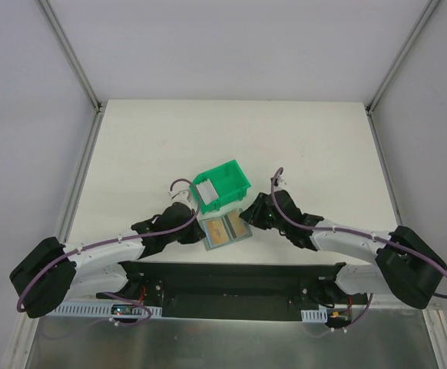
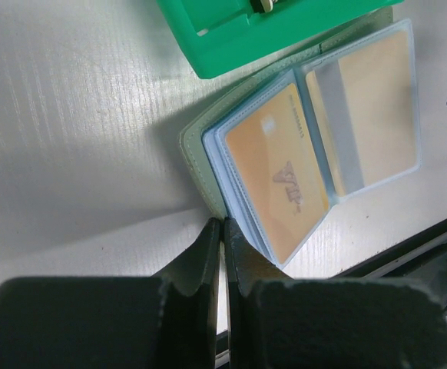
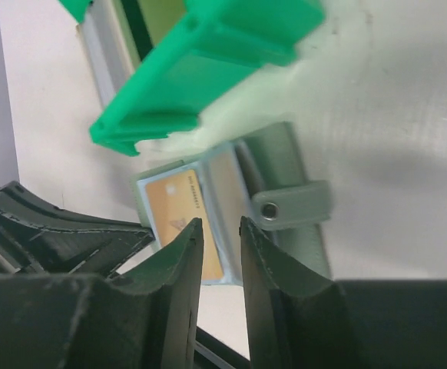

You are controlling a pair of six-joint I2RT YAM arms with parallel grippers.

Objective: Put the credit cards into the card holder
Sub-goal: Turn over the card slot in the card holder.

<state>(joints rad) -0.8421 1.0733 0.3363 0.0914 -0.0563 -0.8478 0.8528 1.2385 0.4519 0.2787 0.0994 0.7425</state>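
Note:
The grey-green card holder [image 1: 225, 229] lies open on the table, just in front of the green bin. A tan-orange credit card [image 2: 277, 169] sits in its left clear pocket and a second card [image 2: 373, 115] in the right one. My left gripper [image 2: 223, 224] is shut, its tips touching the middle of the holder's left edge. My right gripper [image 3: 220, 223] hovers over the holder's right leaf [image 3: 285, 165] beside the clasp tab [image 3: 296, 206]. Its jaws are a narrow gap apart with nothing between them. In the top view the two grippers flank the holder, left [image 1: 199, 229] and right [image 1: 246, 219].
A bright green plastic bin [image 1: 222, 184] stands right behind the holder, tilted, with a pale whitish-grey card-like piece [image 1: 205, 191] at its left end. The black base rail [image 1: 231, 280] runs along the near table edge. White tabletop stretches beyond the bin.

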